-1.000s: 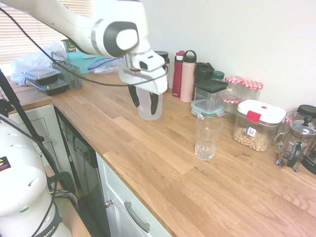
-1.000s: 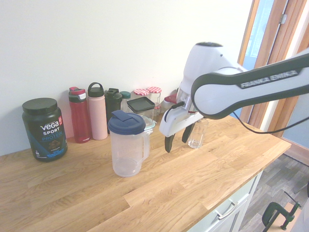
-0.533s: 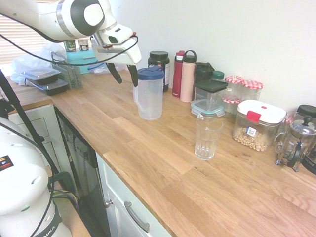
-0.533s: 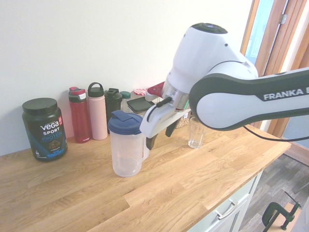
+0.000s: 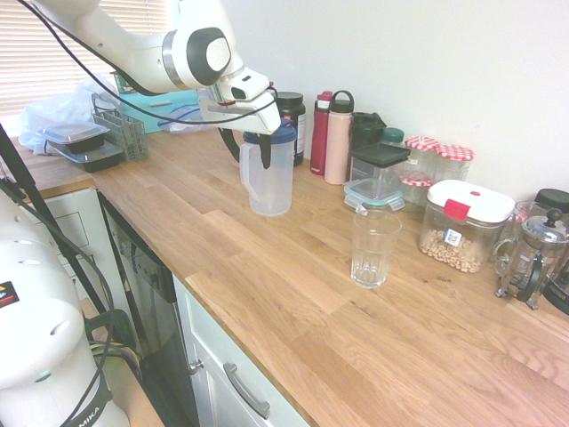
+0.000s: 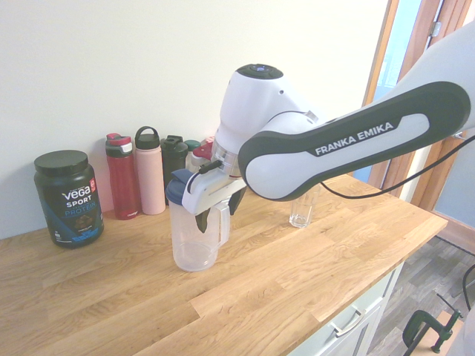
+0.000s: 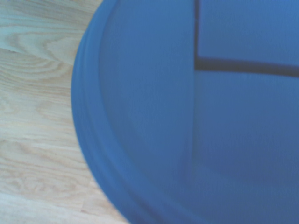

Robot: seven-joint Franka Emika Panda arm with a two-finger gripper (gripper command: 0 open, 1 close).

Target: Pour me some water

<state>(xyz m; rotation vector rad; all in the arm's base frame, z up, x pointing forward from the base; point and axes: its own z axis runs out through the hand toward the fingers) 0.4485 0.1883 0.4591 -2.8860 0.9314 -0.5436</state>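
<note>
Both exterior views look down on the table (image 5: 311,356) from opposite sides; the wrist view hovers close above a blue lid (image 7: 149,116).

A kitchen, shown by the wooden worktop (image 5: 258,294), cabinet drawer (image 5: 236,369), and 1 French press (image 5: 532,260).

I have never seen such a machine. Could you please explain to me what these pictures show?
It is a white robot arm with a two-finger gripper. Two pictures come from outside, from opposite sides; the third is from the wrist, close above the blue lid.

On the wooden counter stand a lidded jug, an empty glass, bottles, food boxes and a French press.

The gripper's fingers are open beside the jug's upper part, and nothing is lifted. Whether they touch it, I cannot tell.
</note>
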